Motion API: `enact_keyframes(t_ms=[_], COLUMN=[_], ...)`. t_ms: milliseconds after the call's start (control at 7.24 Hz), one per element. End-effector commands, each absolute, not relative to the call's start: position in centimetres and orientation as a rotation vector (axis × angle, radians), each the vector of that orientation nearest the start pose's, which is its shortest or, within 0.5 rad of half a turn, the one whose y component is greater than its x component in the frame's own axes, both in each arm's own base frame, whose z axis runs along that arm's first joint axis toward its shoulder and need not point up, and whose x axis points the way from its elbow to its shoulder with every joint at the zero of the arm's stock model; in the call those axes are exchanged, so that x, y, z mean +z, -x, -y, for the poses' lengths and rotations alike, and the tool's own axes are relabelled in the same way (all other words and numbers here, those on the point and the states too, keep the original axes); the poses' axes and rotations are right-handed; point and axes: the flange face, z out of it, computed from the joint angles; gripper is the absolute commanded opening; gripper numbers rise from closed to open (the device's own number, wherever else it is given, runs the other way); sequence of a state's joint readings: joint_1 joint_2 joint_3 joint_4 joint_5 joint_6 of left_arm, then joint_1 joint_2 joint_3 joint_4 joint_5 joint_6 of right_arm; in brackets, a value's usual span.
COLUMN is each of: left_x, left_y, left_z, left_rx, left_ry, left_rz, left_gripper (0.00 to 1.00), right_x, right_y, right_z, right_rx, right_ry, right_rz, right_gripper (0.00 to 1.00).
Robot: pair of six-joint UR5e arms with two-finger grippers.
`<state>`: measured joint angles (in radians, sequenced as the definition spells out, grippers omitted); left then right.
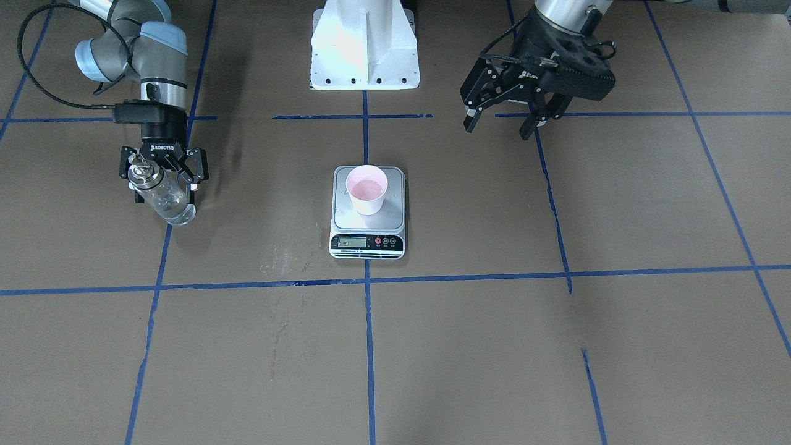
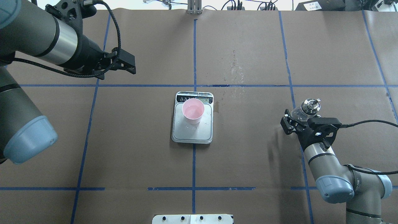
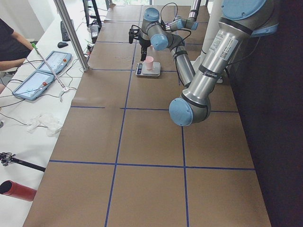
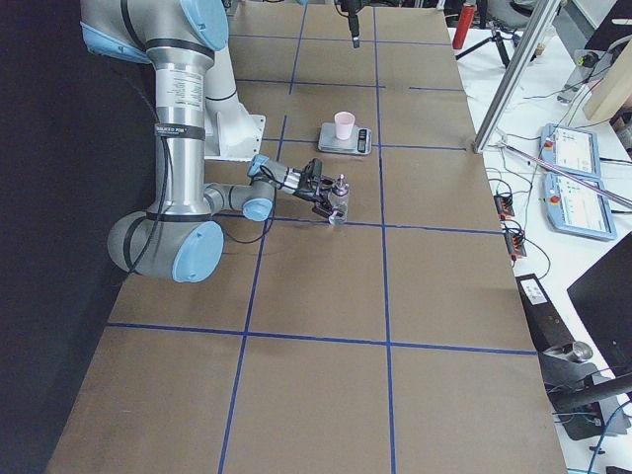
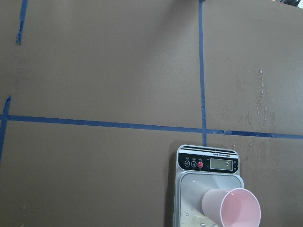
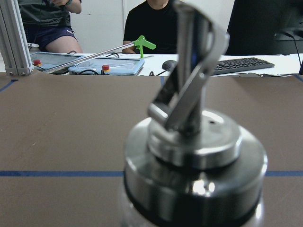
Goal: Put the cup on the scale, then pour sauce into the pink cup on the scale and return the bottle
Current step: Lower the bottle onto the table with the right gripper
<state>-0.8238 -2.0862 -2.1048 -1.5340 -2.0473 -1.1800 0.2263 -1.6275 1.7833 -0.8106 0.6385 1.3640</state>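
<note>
Your right gripper (image 1: pixel 162 176) stood open around the glass bottle (image 1: pixel 162 196); your left gripper (image 1: pixel 500 118) hung spread, while the pink cup (image 1: pixel 367 189) stood on the scale (image 1: pixel 368 241).

Robotics lab, taped table (image 2: pixel 248 161), operator consoles (image 4: pixel 573 168)

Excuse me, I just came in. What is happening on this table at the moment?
The pink cup stands on the scale in the middle of the table. The right gripper is open around the glass bottle off to the robot's right, standing on the table, well away from the cup. The left gripper hangs open and empty above the table.
</note>
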Motion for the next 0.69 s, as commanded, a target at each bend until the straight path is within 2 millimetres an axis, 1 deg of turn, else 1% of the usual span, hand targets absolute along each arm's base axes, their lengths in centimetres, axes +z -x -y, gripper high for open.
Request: enact_keyframes(t_ms=[0, 415, 553], left_x=[15.4, 15.6, 15.7], left_y=[-29.8, -29.8, -29.8], left_z=[45.0, 45.0, 45.0], left_rx=[-0.149, -0.149, -0.149], left_ry=[-0.209, -0.207, -0.207], left_rz=[-1.063, -1.059, -1.059], left_gripper=[1.00, 1.00, 1.00], right_x=[49.1, 49.1, 49.6], right_y=[41.1, 41.3, 40.6], right_z=[29.8, 27.2, 26.4], right_rx=[0.417, 0.384, 0.371], right_ry=[-1.040, -1.060, -1.061], right_rz=[0.631, 0.643, 0.640], right_gripper=[1.00, 1.00, 1.00])
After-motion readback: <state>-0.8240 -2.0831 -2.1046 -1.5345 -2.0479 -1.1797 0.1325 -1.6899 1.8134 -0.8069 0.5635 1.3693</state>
